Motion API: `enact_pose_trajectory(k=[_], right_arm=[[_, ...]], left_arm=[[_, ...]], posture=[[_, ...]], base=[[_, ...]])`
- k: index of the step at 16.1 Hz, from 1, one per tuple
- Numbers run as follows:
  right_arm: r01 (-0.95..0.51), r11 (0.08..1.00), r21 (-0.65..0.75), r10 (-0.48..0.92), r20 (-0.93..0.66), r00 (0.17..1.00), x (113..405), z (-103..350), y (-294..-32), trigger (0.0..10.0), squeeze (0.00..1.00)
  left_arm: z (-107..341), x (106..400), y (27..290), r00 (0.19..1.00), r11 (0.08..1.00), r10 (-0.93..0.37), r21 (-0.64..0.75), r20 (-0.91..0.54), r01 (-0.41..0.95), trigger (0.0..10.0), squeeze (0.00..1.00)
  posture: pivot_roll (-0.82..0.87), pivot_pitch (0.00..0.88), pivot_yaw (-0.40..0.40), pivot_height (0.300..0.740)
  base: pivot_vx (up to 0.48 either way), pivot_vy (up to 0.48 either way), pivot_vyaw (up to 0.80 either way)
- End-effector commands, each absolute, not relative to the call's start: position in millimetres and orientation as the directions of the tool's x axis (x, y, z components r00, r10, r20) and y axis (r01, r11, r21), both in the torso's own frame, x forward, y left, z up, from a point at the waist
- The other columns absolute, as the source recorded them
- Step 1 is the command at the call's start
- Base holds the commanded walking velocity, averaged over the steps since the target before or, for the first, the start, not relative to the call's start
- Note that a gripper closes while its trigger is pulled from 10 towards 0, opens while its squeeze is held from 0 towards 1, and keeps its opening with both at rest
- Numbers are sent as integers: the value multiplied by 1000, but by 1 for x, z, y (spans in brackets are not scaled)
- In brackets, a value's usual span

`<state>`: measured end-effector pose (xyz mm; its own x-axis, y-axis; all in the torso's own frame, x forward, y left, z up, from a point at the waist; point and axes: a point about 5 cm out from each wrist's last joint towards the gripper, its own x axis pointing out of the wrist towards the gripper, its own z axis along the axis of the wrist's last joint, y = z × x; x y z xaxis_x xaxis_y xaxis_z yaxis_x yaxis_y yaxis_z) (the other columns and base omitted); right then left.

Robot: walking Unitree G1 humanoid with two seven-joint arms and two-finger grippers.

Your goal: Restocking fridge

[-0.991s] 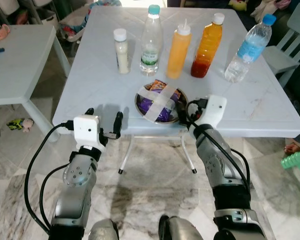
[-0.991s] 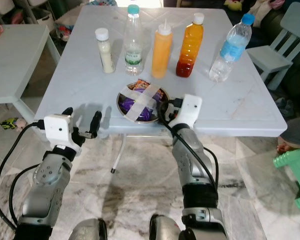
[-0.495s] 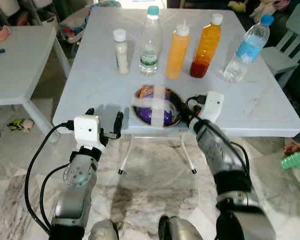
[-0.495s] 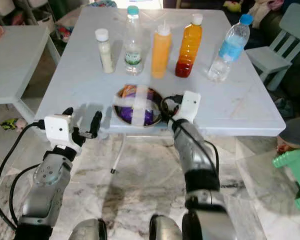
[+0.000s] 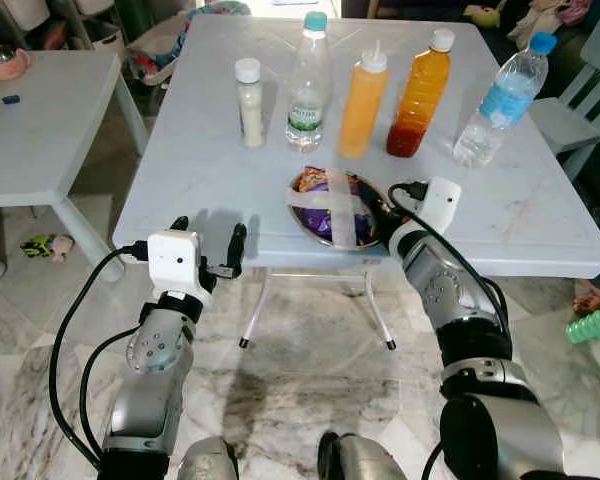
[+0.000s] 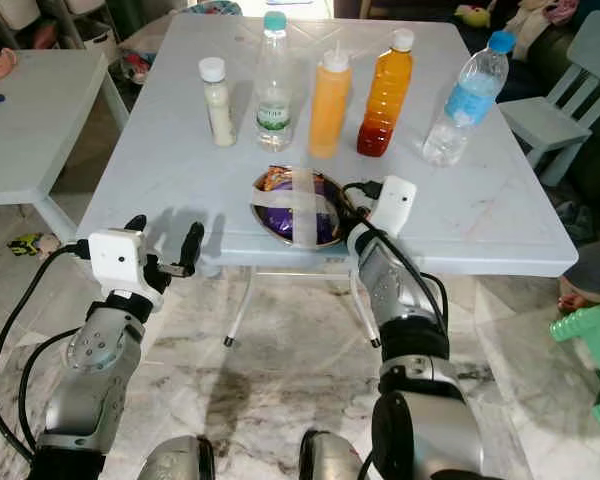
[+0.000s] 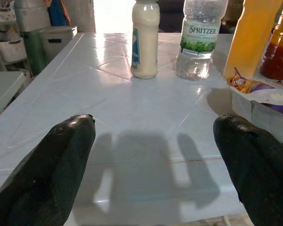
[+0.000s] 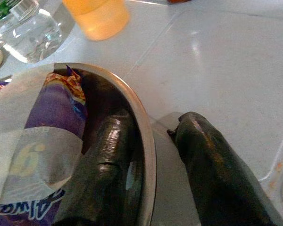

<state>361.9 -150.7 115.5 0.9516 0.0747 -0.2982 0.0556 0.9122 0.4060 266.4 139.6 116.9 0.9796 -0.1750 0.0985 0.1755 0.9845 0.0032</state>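
Left wrist view: "SPRITZER" label on clear water bottle (image 7: 201, 37)

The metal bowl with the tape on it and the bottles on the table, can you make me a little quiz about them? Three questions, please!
1. True or false: the right gripper has one finger inside the metal bowl and one outside its rim.
2. How many bottles stand in the row behind the bowl? A) three B) five C) seven
3. Fill in: the two strips of white tape over the bowl form a ____.

Key:
1. True. The rim sits between the two black fingers.
2. B. They are the small white bottle, the Spritzer water bottle, the yellow squeeze bottle, the orange sauce bottle and the blue-capped water bottle.
3. Cross.
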Motion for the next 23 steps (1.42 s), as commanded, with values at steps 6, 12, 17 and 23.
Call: enact_pose_trajectory(k=[6, 12, 17, 23], right_arm=[[153, 903, 401, 10, -375, 927, 356, 100, -169, 3922, 0], [147, 898, 415, 7, -346, 938, 351, 103, -168, 0, 0], [120, 925, 361, -29, -248, 968, 308, 89, -166, 0, 0], [58, 959, 278, -19, -140, 990, 292, 102, -166, 10000, 0]], left_arm=[[118, 265, 139, 978, 983, -183, 13, 96, 183, 10000, 0], [113, 265, 141, 985, 987, -159, 6, 70, 159, 10000, 0], [91, 258, 149, 998, 998, -68, 1, -20, 68, 10000, 0], [91, 268, 141, 996, 997, -83, -8, -20, 83, 10000, 0]], posture=[[91, 122, -18, 740], [80, 121, -19, 740], [38, 95, -16, 740], [16, 84, -19, 740]], base=[[0, 0, 0], [0, 0, 0], [0, 0, 0], [-167, 0, 0]])
